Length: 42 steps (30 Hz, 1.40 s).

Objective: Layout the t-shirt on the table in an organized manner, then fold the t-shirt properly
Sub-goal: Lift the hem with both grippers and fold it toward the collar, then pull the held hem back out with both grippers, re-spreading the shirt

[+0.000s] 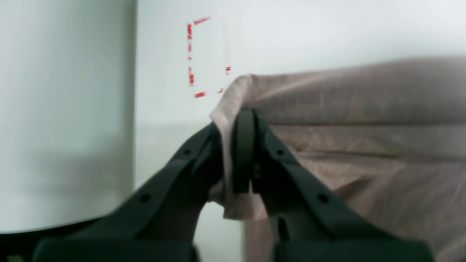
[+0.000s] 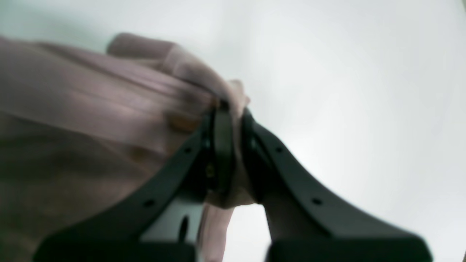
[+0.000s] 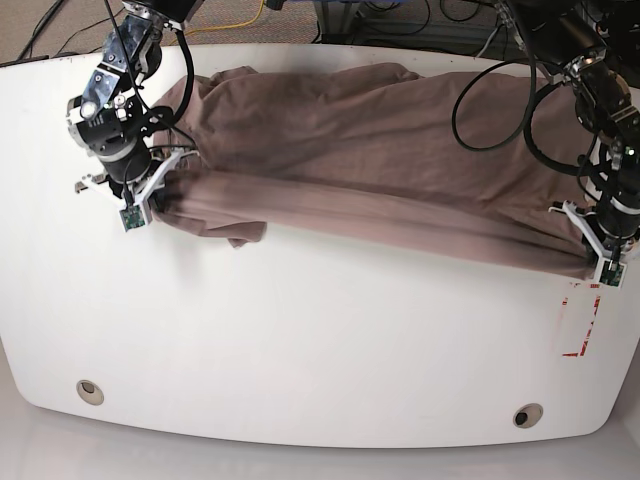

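Note:
The mauve-brown t-shirt stretches across the far half of the white table, its near edge lifted into a taut band between both arms. On the base view's right, my left gripper is shut on one corner of the cloth; the left wrist view shows the t-shirt pinched in the left gripper. At the base view's left, my right gripper is shut on the opposite corner. There the t-shirt bunches in the right gripper.
A red tape rectangle lies on the table just in front of the left gripper, also as the red tape beyond the fingers. Two grey grommets sit near the front edge. Cables hang behind the table's far edge.

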Available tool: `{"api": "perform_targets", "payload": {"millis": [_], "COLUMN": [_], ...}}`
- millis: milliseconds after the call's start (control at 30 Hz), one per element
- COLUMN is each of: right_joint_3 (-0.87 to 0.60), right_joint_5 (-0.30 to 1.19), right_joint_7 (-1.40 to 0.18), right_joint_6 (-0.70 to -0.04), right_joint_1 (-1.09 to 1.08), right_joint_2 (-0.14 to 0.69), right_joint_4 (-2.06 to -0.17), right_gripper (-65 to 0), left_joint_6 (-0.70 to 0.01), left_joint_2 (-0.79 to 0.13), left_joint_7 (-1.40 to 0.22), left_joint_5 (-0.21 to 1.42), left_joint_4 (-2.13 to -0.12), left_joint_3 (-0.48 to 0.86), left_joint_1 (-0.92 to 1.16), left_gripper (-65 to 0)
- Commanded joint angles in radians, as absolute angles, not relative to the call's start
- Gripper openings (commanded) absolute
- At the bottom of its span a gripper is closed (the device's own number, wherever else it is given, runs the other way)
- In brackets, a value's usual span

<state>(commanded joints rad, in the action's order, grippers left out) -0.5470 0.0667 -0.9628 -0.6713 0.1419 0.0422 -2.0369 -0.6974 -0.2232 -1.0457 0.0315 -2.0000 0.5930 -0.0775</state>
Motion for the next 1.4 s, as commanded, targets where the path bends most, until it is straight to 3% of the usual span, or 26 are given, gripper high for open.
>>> {"api": "perform_targets", "payload": {"millis": [200,367,533,800,1167,1400], "right_joint_3": [-0.576,-0.573,-0.529,-0.461,-0.318,-0.232], "right_joint_5": [0.122,0.122,0.12,0.12,0.12,0.122], "right_joint_7": [-0.963,-0.963,-0.964,-0.964,-1.032,-1.081], "right_joint_6": [-0.691,-0.691,-0.688,-0.688,-0.687,-0.694], "right_joint_1": [0.127,0.002,-0.122,-0.392,-0.914,-1.109], "right_joint_2": [0.058,0.079,0.11,0.156,0.309,0.36], "right_joint_4": [-2.032,-2.0,-1.949,-1.845,-1.653,-1.612], "right_gripper": [-65.0,-65.0,-65.0,-65.0,-65.0,-65.0], "left_joint_6": [-0.698,-0.698,-0.628,-0.599,-0.588,-0.547], "left_joint_2": [-0.228,-0.222,-0.197,-0.137,-0.142,-0.143], "left_joint_7": [-1.046,-1.046,-1.047,-1.188,-1.351,-1.396], "left_joint_5": [0.03,0.025,0.027,0.027,0.024,0.027], "left_joint_4": [-1.998,-1.997,-1.995,-1.995,-1.963,-1.963], "left_joint_3": [0.619,0.533,0.46,0.449,0.406,0.363], "left_joint_1": [-0.087,-0.202,-0.326,-0.631,-1.133,-1.276], "left_gripper": [-65.0,-65.0,-65.0,-65.0,-65.0,-64.9]}}
